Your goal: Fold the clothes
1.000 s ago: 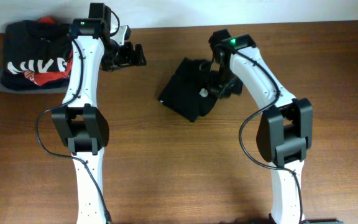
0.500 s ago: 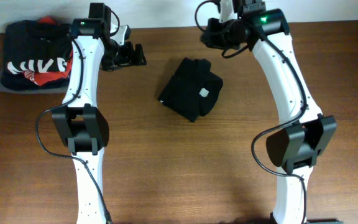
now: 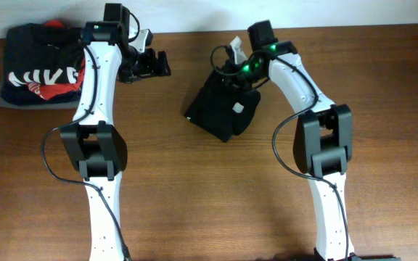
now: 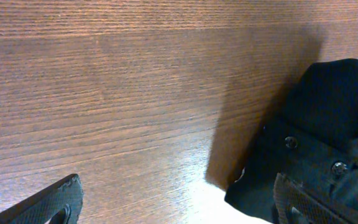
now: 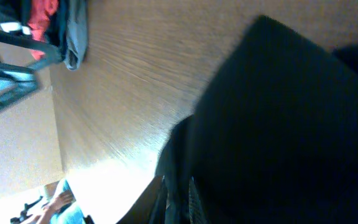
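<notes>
– Listing item one, the clothes: location?
– Middle of the overhead frame, slightly above centre. One plain black garment, folded into a compact bundle, lying askew on the tabletop, small pale label facing up.
– Item two, right fingers?
– At the bundle's upper edge, over the fabric. They are slightly parted, but the wrist view is mostly blurred dark cloth, so I cannot tell whether they have hold of any cloth.
– Item three, left fingers?
– Upper left of centre, well apart from the bundle. Spread wide over bare wood, nothing between them.
– Remaining stock?
– Folded stack, upper left corner of the frame: black top with white letters and red print, lying on a grey garment.
</notes>
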Controlling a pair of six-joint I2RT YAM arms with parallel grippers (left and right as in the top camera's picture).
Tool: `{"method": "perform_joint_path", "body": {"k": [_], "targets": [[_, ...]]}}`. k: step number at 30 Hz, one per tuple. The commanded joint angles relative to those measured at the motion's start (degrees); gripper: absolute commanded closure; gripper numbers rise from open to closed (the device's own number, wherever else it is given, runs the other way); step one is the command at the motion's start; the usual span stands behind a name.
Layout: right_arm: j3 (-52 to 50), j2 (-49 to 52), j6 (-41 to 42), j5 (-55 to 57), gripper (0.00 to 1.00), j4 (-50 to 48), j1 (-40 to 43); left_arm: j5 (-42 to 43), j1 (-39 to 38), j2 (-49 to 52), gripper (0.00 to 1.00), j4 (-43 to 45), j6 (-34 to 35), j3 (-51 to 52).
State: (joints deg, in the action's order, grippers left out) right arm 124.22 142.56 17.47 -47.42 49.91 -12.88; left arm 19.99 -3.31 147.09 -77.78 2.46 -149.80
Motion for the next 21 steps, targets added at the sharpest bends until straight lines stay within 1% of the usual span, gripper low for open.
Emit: {"method": "perform_joint_path", "body": {"k": [1,3,6,8,11,16,19,20,21], "targets": [[-0.4,2.4,-1.7,-3.4,0.81,-0.3,0.2,-0.3,0.0,0.5,0.02,0.1,0.2,-1.2],[-0.6,3.1,-3.7,-2.9,0.82,-0.2,0.3,-0.3,0.0,0.5,0.03,0.1,0.1,-1.2],[-0.7,3.2,-4.2,-1.1,0.82,0.1,1.0,-0.3,-0.1,0.5,0.02,-0.2,0.1,-1.2],[-0.7,2.8,-4.1,-1.6,0.86,0.1,1.7,-0.3,-0.1,0.5,0.02,-0.4,0.1,-1.2],[0.2,1.4,-4.2,-6.9,0.9,0.2,3.1,-0.3,0.0,0.5,0.02,-0.5,0.1,-1.2],[2.1,-2.9,-4.1,-13.5,0.91,0.2,4.7,-0.3,-0.1,0.5,0.02,-0.5,0.1,-1.2],[2.4,-6.4,-4.2,-15.7,0.89,0.2,4.7,-0.3,-0.1,0.5,0.02,-0.5,0.1,-1.2],[2.4,-7.8,-4.2,-19.0,0.86,0.2,4.3,-0.3,-0.1,0.5,0.01,-0.5,0.1,-1.2],[2.4,-8.0,-4.2,-20.9,0.86,0.2,4.2,-0.3,-0.1,0.5,0.01,-0.4,0.1,-1.2]]}}
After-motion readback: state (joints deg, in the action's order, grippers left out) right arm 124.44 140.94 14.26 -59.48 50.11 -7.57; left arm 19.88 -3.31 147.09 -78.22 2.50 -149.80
